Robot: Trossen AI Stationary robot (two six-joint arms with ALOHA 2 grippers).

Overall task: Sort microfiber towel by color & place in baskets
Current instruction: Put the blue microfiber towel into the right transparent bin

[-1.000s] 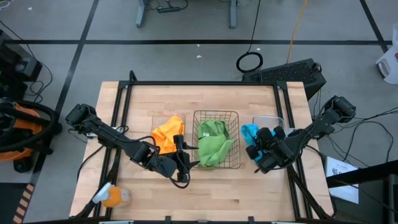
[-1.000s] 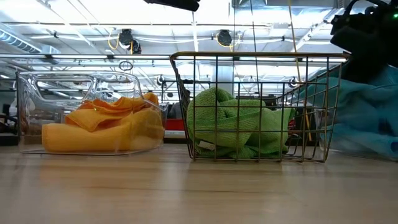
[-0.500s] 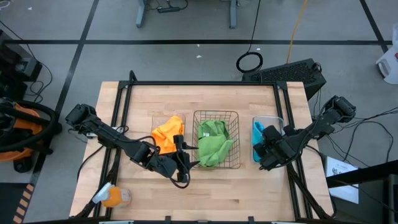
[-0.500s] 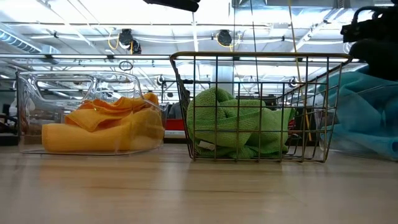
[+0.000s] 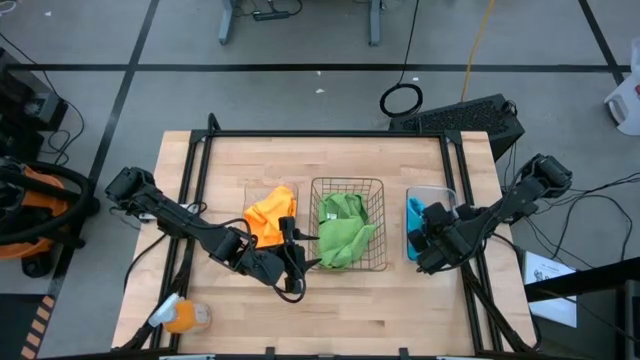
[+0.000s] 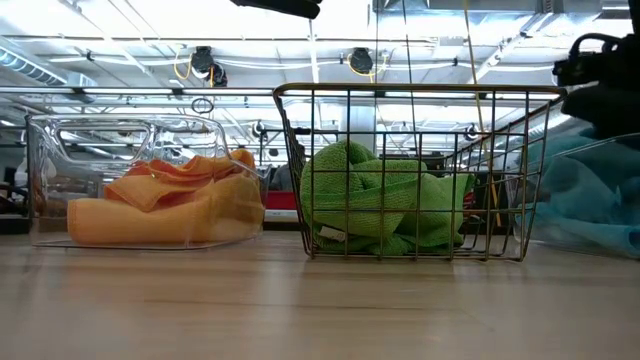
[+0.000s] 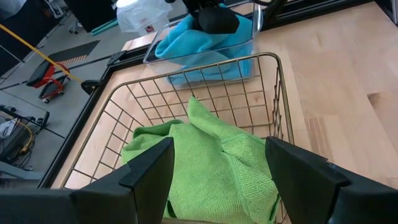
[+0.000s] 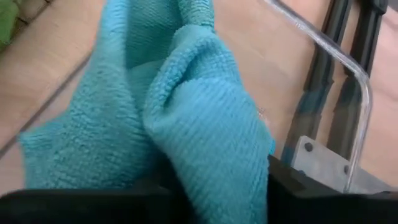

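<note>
Blue towels (image 5: 413,212) lie in the clear basket (image 5: 432,191) at the right. My right gripper (image 5: 428,240) is low over this basket, open. A thick fold of blue towel (image 8: 186,112) bulges up between its fingers. Green towels (image 5: 343,230) fill the wire basket (image 5: 347,182) in the middle. Orange towels (image 5: 270,215) lie in the clear basket (image 6: 60,140) at the left. My left gripper (image 5: 293,265) is open and empty by the wire basket's near left corner, and its fingers are high up beside the green towel (image 7: 211,168). My right gripper's open fingers stand on either side of the blue towel's raised fold (image 8: 205,155), coming from above and from the table's right side. The towel rests in the basket. The fingers are right against the towel.
A small orange-and-white object (image 5: 180,315) lies near the table's near left corner. The three baskets stand in a row across the middle, with bare wood in front of and behind them. Black frame rails (image 5: 460,180) run along the table's sides.
My right gripper has carried a blue towel from the gap beside the wire basket toward the table's right edge, over the clear basket, and has gone down a little. The towel now sits lower inside that basket.
</note>
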